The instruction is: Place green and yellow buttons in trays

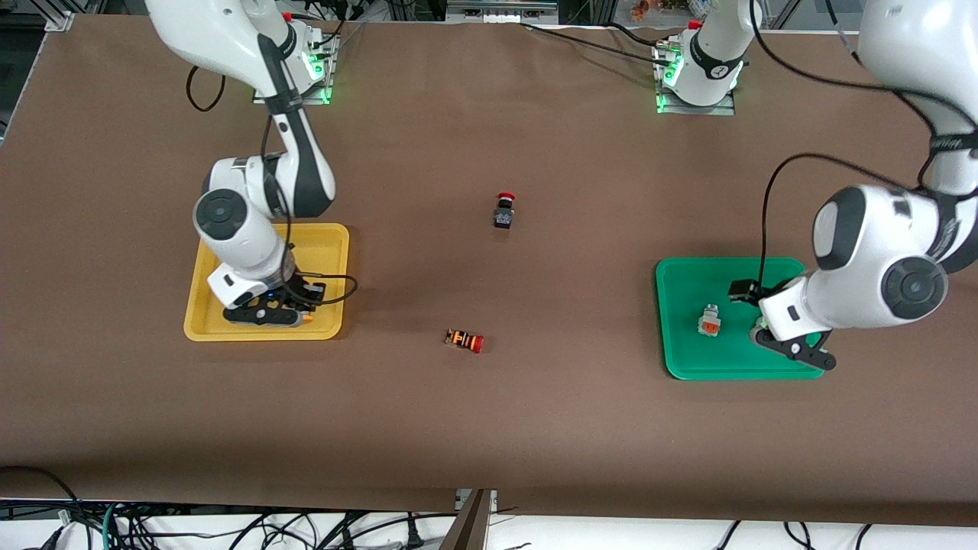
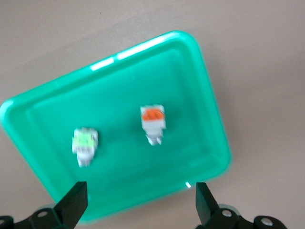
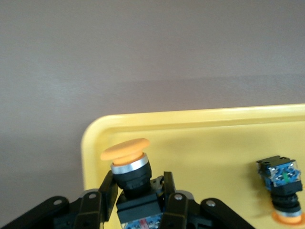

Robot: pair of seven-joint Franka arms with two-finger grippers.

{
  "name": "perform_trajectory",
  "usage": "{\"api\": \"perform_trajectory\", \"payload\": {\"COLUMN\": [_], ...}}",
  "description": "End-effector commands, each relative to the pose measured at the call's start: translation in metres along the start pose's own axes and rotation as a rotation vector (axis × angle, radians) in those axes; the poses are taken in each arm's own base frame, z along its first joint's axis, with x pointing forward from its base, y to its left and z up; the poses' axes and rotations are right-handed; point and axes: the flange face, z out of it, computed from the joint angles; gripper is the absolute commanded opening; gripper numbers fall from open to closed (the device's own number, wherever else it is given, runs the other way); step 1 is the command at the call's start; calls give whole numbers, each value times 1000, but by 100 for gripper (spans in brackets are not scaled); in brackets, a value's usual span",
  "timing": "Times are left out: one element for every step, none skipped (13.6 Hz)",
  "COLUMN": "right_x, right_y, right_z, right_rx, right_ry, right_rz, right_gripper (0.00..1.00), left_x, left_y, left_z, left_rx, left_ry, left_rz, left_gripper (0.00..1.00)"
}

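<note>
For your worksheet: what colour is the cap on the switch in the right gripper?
Yellow-orange cap, seen best in the right wrist view.

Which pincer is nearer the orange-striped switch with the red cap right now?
Right. The right pincer is over the yellow tray, nearer the orange-striped switch. The left pincer is over the green tray.

Brown tabletop (image 1: 489, 428). Yellow tray (image 1: 328, 237) toward the right arm's end, green tray (image 1: 688, 359) toward the left arm's end. In green tray: whitish switch, orange face (image 2: 153, 123); whitish switch, green face (image 2: 85, 144). In yellow tray: black switch, yellow-orange cap, silver collar (image 3: 128, 164), pinched by black right claw (image 3: 136, 191); second black switch, yellow-orange cap, blue-green top (image 3: 282, 191). Black left claw (image 2: 138, 202). Mid-tabletop: black switch, red cap (image 1: 504, 210); orange-striped switch, red cap (image 1: 464, 339). White arms, black joints.
</note>
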Motion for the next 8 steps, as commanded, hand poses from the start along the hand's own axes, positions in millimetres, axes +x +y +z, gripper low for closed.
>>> {"api": "perform_trajectory", "payload": {"right_x": [-10, -16, -24, -29, -36, -36, -34, -31], "right_y": [24, 35, 44, 49, 53, 53, 54, 57], "right_z": [10, 14, 20, 21, 26, 27, 25, 20], "right_rx": [64, 66, 63, 64, 58, 56, 57, 58], "right_ry": [-37, -49, -61, -55, -46, -41, -35, -28], "right_rz": [-29, -19, -11, -6, 0, 3, 5, 15], "right_gripper": [0, 0, 0, 0, 14, 56, 83, 92], "left_x": [-26, -38, -51, -67, -89, -110, -130, -144], "left_y": [18, 17, 34, 43, 37, 41, 44, 44], "left_z": [-80, -107, -132, -160, -176, -194, -202, -202], "left_rx": [15, 23, 45, 63, 66, 68, 72, 75], "left_ry": [-19, -15, 19, 63, 97, 173, 224, 264], "left_rz": [-99, -127, -115, -129, -191, -246, -286, -305], "left_gripper": [100, 100, 100, 100, 100, 100, 100, 100]}}
